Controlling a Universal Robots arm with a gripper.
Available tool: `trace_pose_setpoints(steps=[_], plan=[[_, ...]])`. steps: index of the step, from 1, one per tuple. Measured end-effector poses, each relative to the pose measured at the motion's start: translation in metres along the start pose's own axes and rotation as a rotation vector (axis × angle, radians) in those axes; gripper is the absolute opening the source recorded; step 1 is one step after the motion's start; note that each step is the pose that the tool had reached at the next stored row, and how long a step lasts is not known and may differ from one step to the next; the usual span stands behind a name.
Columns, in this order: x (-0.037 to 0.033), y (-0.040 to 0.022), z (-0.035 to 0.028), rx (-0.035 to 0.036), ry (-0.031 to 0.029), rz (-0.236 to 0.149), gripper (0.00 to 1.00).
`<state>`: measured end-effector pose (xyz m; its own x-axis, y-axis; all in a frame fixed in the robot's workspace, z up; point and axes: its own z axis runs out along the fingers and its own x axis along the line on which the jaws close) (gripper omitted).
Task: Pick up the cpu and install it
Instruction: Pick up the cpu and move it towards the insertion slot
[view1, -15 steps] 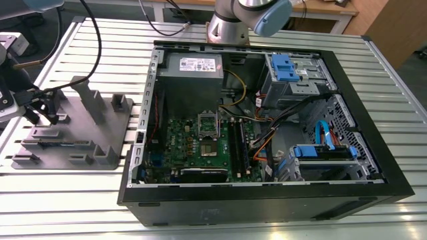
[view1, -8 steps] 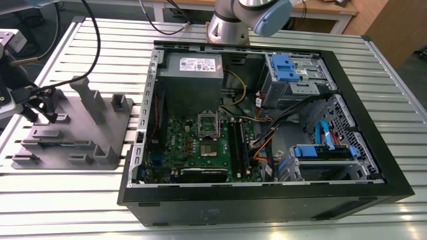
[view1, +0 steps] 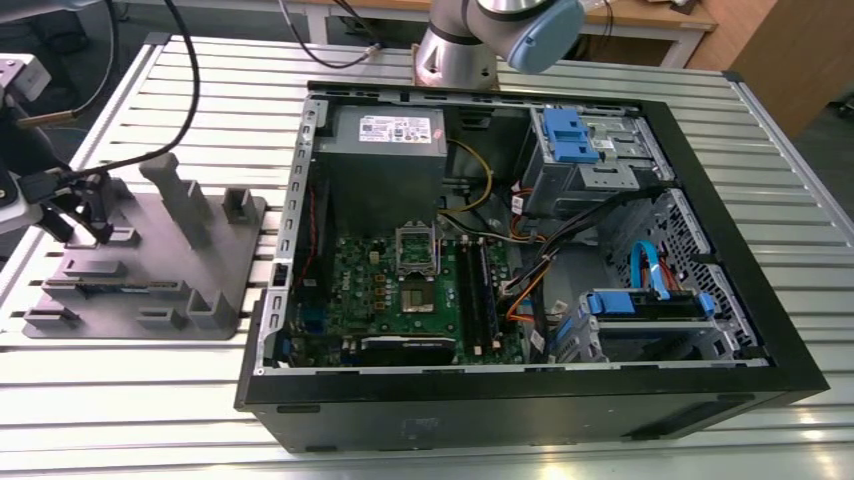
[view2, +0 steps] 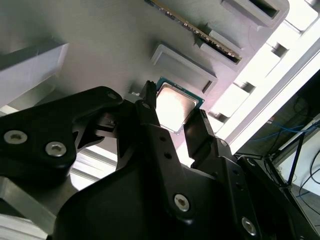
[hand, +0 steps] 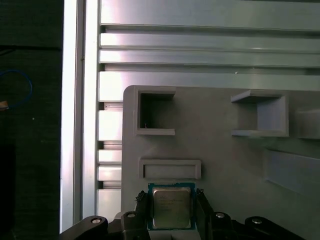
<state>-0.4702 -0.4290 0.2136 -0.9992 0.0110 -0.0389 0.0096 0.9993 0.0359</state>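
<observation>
Over the tray (view1: 227, 280), my hand (view2: 174, 104) pinches the cpu (hand: 171, 207) by two opposite edges. Pick step, I judge; lifting calls for keeping it level.

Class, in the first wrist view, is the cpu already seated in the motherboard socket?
No, the cpu lies flat on the grey fixture tray.

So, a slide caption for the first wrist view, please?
Gripper at the cpu, which lies on the grey fixture tray.
</observation>
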Motion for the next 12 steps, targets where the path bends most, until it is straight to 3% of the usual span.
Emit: trace_pose_setpoints(steps=[6, 12], plan=[[-0.0004, 0.0003, -0.0084, -0.0001, -0.0001, 0.0, 0.47], [-0.0004, 0.0003, -0.0091, -0.0001, -0.0001, 0.0, 0.47]])
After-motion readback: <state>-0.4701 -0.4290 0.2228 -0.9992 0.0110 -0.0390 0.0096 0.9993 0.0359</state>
